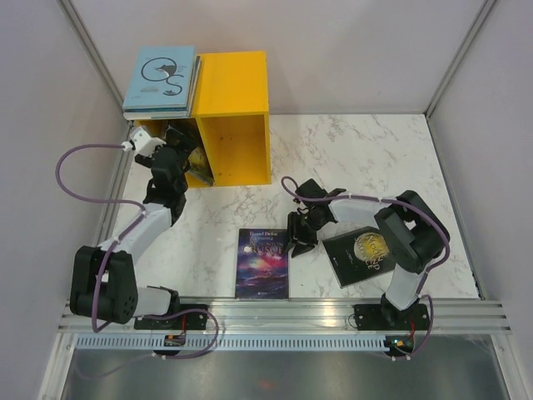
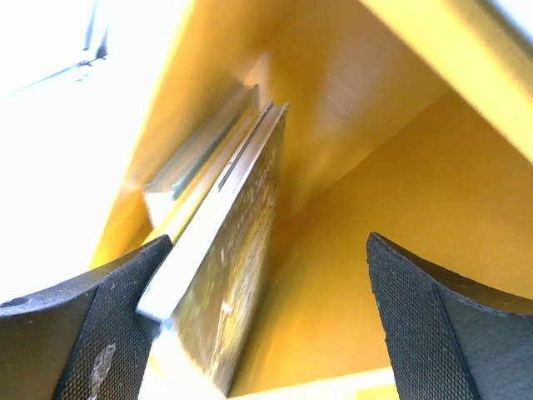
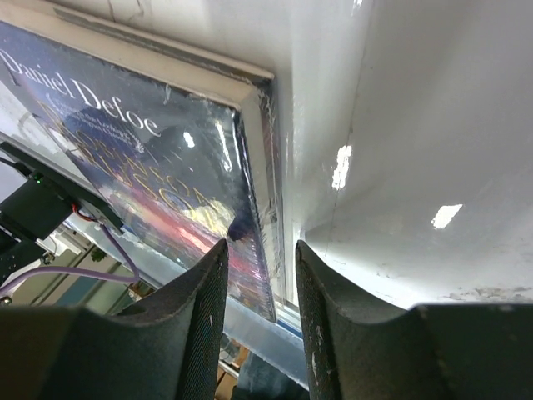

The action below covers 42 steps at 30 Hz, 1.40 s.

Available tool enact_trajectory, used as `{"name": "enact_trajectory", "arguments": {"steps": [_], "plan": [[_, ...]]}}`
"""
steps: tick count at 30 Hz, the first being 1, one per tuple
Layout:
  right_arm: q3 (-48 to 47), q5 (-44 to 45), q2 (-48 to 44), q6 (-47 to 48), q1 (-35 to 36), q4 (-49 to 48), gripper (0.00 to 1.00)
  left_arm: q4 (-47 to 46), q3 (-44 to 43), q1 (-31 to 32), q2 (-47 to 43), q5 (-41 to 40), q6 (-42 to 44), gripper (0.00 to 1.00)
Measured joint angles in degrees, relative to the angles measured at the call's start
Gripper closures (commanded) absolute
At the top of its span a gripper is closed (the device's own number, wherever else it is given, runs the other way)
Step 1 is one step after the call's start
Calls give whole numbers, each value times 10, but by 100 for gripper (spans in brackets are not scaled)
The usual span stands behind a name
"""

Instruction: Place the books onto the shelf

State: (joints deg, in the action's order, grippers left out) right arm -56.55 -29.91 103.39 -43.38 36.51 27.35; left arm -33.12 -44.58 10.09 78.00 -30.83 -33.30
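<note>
— Where are the left jaws?
— They stand wide open at the left compartment of the yellow shelf (image 1: pixel 237 83), close beside a book (image 2: pixel 250 217) standing on edge inside.
— And the right jaws?
— Narrow, at the far right corner of the purple book (image 1: pixel 262 262) lying on the counter (image 1: pixel 350 158). Whether they grip it, one cannot tell.

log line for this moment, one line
left gripper open in shelf left bay beside shelved book | right gripper at purple book edge, grip unclear | black book on table
</note>
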Motion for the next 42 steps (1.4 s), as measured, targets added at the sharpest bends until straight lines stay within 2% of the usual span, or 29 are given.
{"name": "enact_trajectory", "arguments": {"steps": [11,15,19,24,29,34,38,42], "plan": [[19,5,-43,-15,0,-32,58,257,8,-7,-182,0,-13,0],[32,6,-59,-26,0,-52,57,355,3,-7,-231,44,-12,0],[48,7,-69,-38,0,-72,57,439,-3,-7,-246,148,-14,1],[81,6,-79,-53,0,-101,57,474,44,-6,-223,358,-44,5],[123,7,-81,-64,0,-126,57,503,118,30,-179,479,-65,4],[146,-3,-87,-77,2,-153,57,506,153,103,-128,540,-85,0],[154,-10,-87,-81,8,-175,57,497,162,160,-84,556,-98,0],[159,-17,-84,-85,12,-191,57,467,164,195,-54,588,-110,1]]}}
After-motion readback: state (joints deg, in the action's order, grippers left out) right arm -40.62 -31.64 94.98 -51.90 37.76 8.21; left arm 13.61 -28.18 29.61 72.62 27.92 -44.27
